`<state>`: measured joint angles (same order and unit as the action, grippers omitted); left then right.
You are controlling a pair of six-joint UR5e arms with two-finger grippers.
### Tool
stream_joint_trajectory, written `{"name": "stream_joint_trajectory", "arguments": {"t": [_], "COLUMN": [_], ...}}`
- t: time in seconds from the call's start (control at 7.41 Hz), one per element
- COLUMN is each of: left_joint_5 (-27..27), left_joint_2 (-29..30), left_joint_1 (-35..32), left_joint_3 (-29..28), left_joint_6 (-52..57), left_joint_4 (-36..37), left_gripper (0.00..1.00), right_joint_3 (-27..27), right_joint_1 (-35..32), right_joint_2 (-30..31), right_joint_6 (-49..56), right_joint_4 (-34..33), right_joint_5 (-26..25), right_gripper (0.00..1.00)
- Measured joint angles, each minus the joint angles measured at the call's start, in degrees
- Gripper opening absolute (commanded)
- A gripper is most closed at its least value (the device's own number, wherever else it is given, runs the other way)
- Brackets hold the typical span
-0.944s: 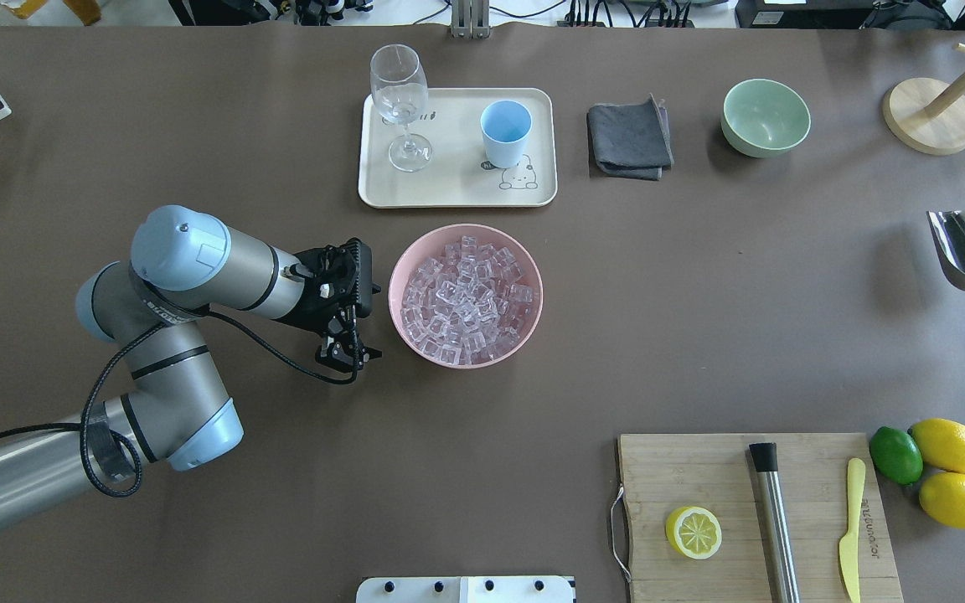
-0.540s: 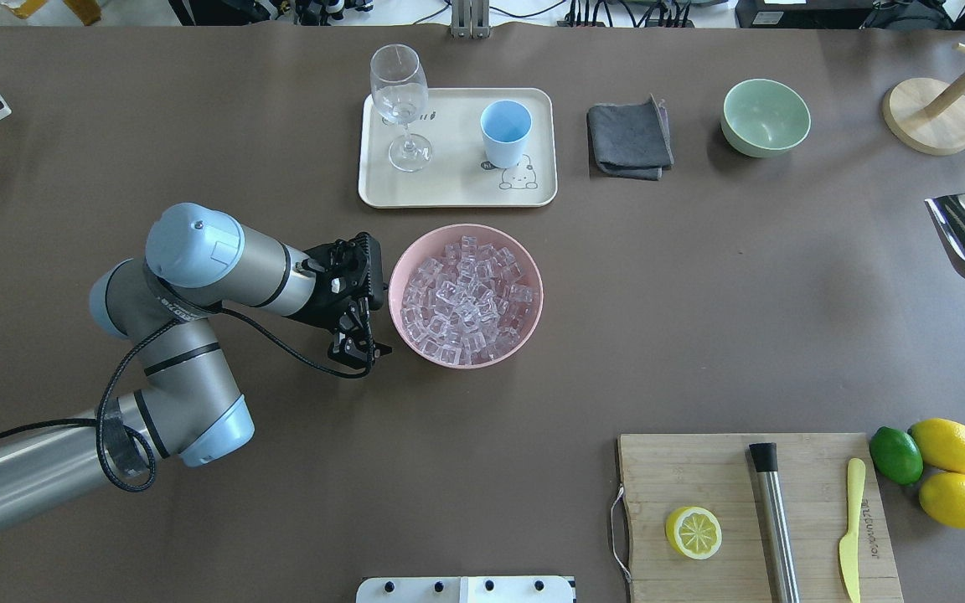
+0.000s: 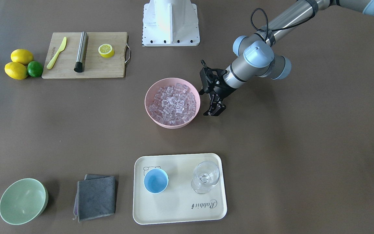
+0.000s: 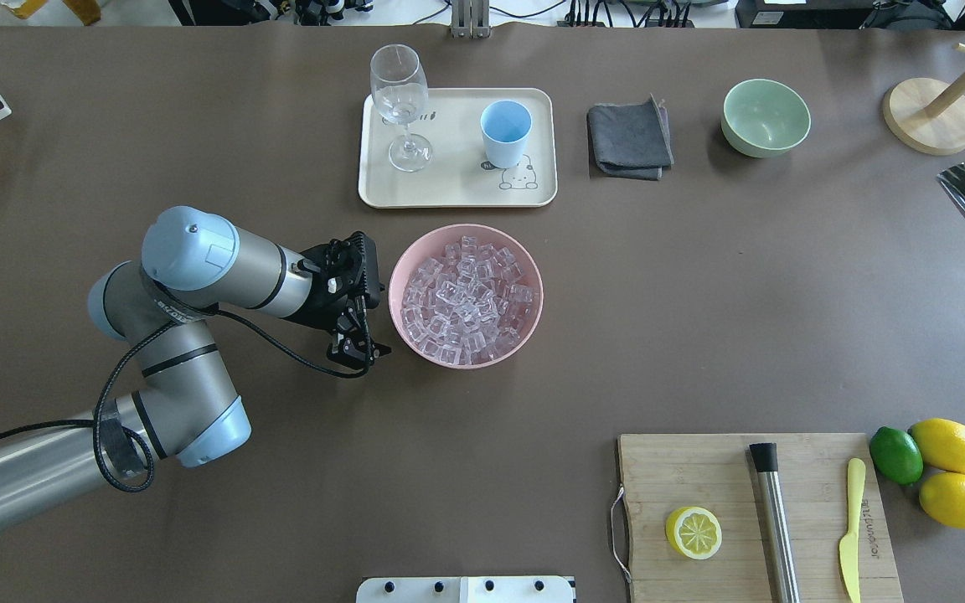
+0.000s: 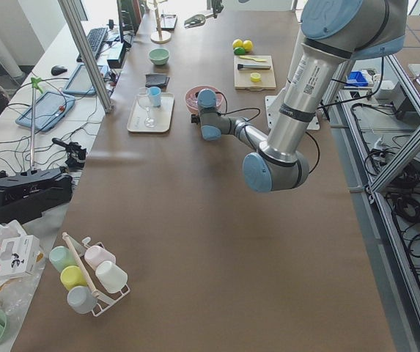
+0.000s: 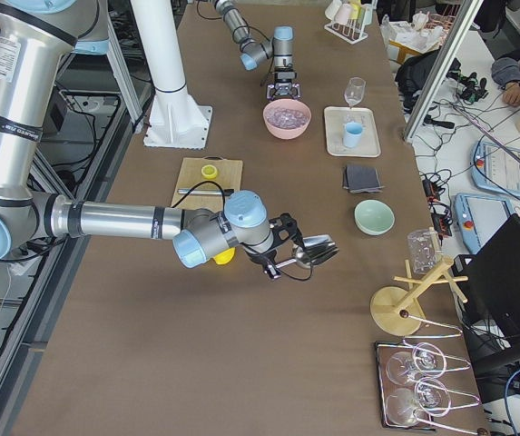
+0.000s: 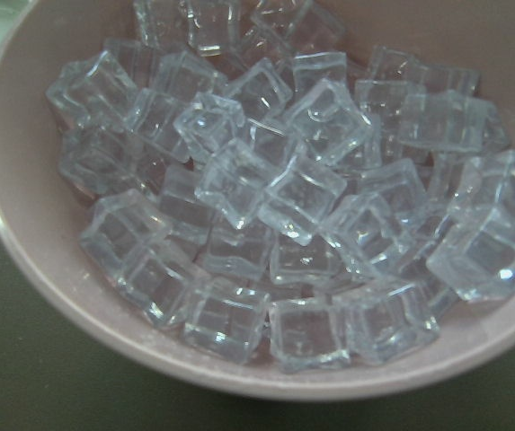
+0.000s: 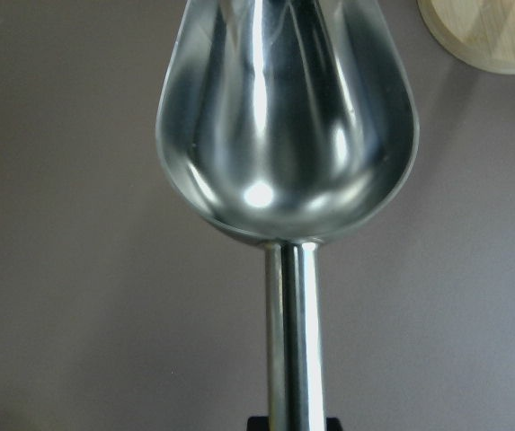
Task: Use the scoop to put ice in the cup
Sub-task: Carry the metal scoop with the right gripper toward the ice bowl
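We see one empty scoop (image 8: 284,135), its handle clamped in the right gripper (image 6: 285,257) above the table's right end. The left gripper (image 4: 358,353) hangs spread and empty beside one pink bowl (image 3: 173,124) heaped with ice (image 4: 466,297). One cup (image 4: 505,132) and one glass (image 4: 399,100) stand on one tray (image 4: 449,188).

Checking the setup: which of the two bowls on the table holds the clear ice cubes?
The round pink bowl beside the left gripper, heaped with clear ice cubes; the pale green bowl farther off is empty.
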<state>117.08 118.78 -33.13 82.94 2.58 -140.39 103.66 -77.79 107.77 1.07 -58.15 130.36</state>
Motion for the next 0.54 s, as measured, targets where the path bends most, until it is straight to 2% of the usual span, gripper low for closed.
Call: {"name": "stream_joint_trajectory", "arguments": {"t": [0.27,0.54], "left_joint_5": [-0.08,-0.1], "left_joint_2": [-0.1,-0.09], "left_joint_1": [0.06,0.08], "left_joint_3": [-0.32,-0.35], "left_joint_6": [0.04,0.05], "left_joint_4": [-0.8,-0.92], "left_gripper": [0.99,0.99], "right_joint_3": [5.93,9.22], "right_joint_1": [-0.82,1.88], "right_joint_2": [-3.02,-12.01], "right_joint_6": [10.83,25.35], "right_joint_4": [-13.32,-28.88], "right_joint_5": [-1.73,-4.99], "right_gripper": [0.0,0.0]}}
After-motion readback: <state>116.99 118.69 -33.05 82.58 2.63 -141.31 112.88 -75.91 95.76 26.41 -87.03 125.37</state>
